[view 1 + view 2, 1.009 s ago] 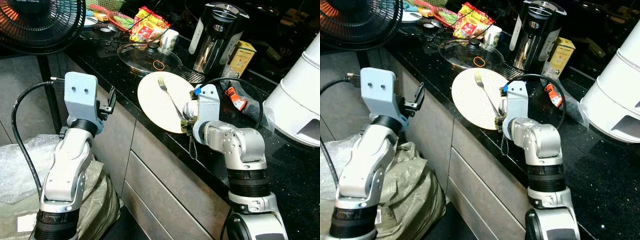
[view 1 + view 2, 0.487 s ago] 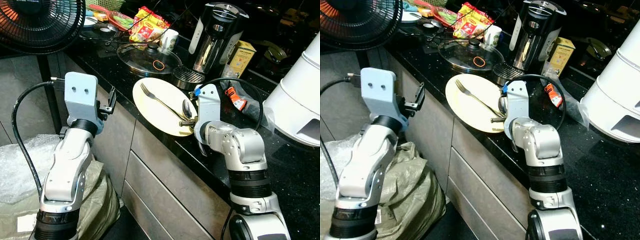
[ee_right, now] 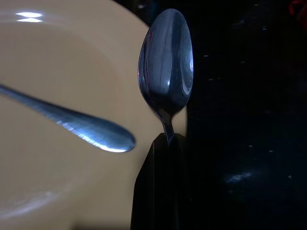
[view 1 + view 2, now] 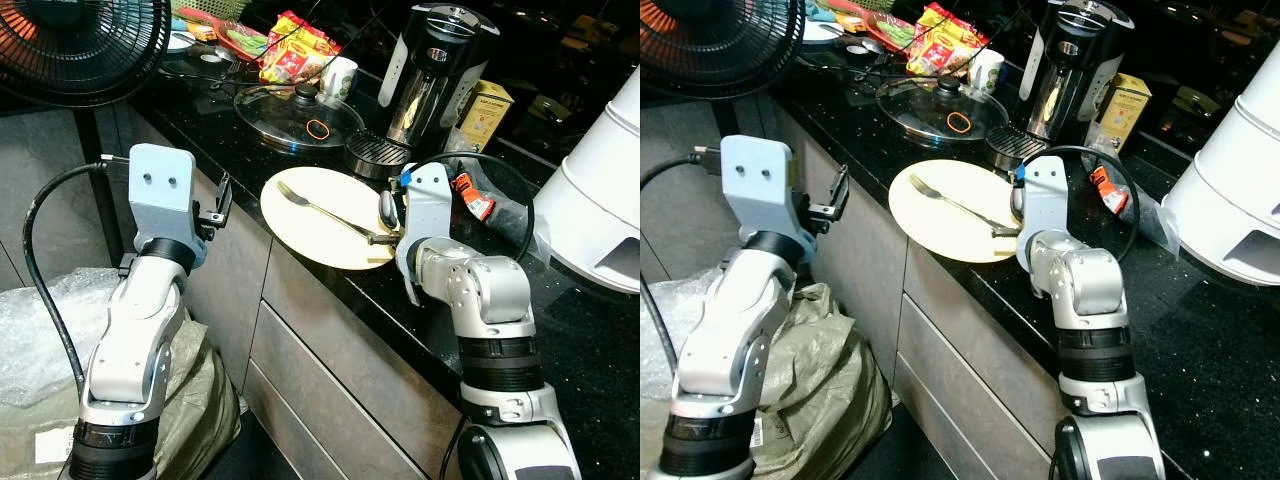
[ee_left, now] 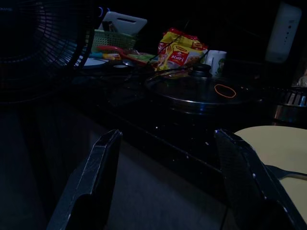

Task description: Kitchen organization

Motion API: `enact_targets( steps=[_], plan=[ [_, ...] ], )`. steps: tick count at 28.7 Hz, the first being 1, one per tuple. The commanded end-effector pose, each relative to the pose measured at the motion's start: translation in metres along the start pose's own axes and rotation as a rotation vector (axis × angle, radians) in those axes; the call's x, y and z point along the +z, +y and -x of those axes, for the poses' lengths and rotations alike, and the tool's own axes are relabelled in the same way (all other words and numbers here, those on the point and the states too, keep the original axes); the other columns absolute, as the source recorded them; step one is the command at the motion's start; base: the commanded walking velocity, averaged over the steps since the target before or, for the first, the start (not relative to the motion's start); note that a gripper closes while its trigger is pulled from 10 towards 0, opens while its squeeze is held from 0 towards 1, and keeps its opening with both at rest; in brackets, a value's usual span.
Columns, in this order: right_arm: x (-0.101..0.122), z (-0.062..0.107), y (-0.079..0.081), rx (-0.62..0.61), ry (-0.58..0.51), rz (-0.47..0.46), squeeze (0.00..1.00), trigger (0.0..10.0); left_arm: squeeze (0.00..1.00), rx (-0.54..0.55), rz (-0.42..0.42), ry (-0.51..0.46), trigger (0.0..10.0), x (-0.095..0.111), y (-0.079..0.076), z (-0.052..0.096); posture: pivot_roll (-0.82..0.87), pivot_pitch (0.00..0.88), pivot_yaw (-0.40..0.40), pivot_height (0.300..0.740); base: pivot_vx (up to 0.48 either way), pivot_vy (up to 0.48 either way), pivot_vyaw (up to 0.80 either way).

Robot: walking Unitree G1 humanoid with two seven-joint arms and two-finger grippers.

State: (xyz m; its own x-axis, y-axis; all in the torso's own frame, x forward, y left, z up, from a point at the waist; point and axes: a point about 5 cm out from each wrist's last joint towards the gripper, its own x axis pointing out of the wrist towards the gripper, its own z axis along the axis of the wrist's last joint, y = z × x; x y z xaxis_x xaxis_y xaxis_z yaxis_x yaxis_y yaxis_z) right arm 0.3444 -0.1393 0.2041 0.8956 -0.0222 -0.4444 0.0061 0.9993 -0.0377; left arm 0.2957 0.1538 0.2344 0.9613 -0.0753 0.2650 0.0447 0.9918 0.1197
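A pale yellow plate (image 4: pixel 315 228) lies flat at the front edge of the black counter (image 4: pixel 580 330), a fork (image 4: pixel 322 210) resting across it. My right gripper (image 4: pixel 392 236) sits at the plate's right rim, shut on the neck of a steel spoon (image 3: pixel 166 62), whose bowl (image 4: pixel 386 207) points away over the rim. The fork's handle end (image 3: pixel 96 134) lies just beside the spoon. Whether the fingers also pinch the rim I cannot tell. My left gripper (image 4: pixel 220 200) hovers open in front of the counter edge, left of the plate, its fingers (image 5: pixel 93 182) wide apart and empty.
Behind the plate are a glass pot lid (image 4: pixel 297 112) with an orange rubber band (image 4: pixel 318 129), a coffee maker (image 4: pixel 432 75), a yellow box (image 4: pixel 478 112), a mug (image 4: pixel 338 77) and snack packets (image 4: pixel 297 50). A fan (image 4: pixel 80 45) stands left, a white appliance (image 4: pixel 600 190) right, a sack (image 4: pixel 40 340) below.
The plate has gone from tilted up on its edge to lying flat on the counter. My right gripper has shifted slightly right with the spoon. The left arm has not moved.
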Motion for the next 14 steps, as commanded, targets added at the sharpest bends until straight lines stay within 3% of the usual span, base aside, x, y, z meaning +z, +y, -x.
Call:
enact_targets(
  steps=[1, 3, 6, 8, 9, 11, 13, 14],
  plan=[
    [0.006, -0.001, -0.012, -0.054, -0.036, -0.043, 0.0, 0.0, 0.0, -0.015, 0.008, 0.007, 10.0, -0.001, -0.004, -0.002, 0.11, 0.0, -0.201, 0.74, 0.0, 0.0, 0.0],
    [0.01, -0.001, -0.013, -0.055, -0.056, -0.066, 0.0, 0.0, 0.0, -0.015, 0.007, 0.007, 10.0, -0.001, -0.004, -0.002, 0.11, 0.0, -0.201, 0.74, 0.0, 0.0, 0.0],
    [0.022, 0.002, -0.01, -0.004, -0.153, -0.132, 0.0, 0.0, 0.0, -0.013, 0.005, 0.004, 10.0, 0.0, -0.003, -0.003, 0.11, 0.0, -0.2, 0.74, 0.0, 0.0, 0.0],
    [0.04, 0.011, -0.006, 0.067, -0.294, -0.214, 0.0, 0.0, 0.0, -0.007, 0.001, -0.001, 10.0, 0.001, -0.001, -0.005, 0.11, 0.0, -0.198, 0.74, 0.0, 0.0, 0.0],
    [0.04, 0.011, -0.006, 0.067, -0.294, -0.214, 0.0, 0.0, 0.0, -0.007, 0.001, -0.001, 10.0, 0.001, -0.001, -0.005, 0.11, 0.0, -0.198, 0.74, 0.0, 0.0, 0.0],
    [0.054, 0.021, -0.002, 0.162, -0.426, -0.315, 0.0, 0.0, 0.0, -0.005, -0.005, -0.01, 10.0, 0.004, 0.002, -0.007, 0.11, 0.0, -0.196, 0.74, 0.0, 0.0, 0.0],
    [0.063, 0.037, 0.009, 0.37, -0.546, -0.396, 0.0, 0.0, 0.0, -0.022, -0.05, -0.03, 10.0, 0.009, 0.007, -0.011, 0.11, 0.0, -0.196, 0.74, 0.0, 0.0, 0.0],
    [0.063, 0.037, 0.009, 0.37, -0.546, -0.396, 0.0, 0.0, 0.0, -0.022, -0.05, -0.03, 10.0, 0.009, 0.007, -0.011, 0.11, 0.0, -0.196, 0.74, 0.0, 0.0, 0.0]
  ],
)
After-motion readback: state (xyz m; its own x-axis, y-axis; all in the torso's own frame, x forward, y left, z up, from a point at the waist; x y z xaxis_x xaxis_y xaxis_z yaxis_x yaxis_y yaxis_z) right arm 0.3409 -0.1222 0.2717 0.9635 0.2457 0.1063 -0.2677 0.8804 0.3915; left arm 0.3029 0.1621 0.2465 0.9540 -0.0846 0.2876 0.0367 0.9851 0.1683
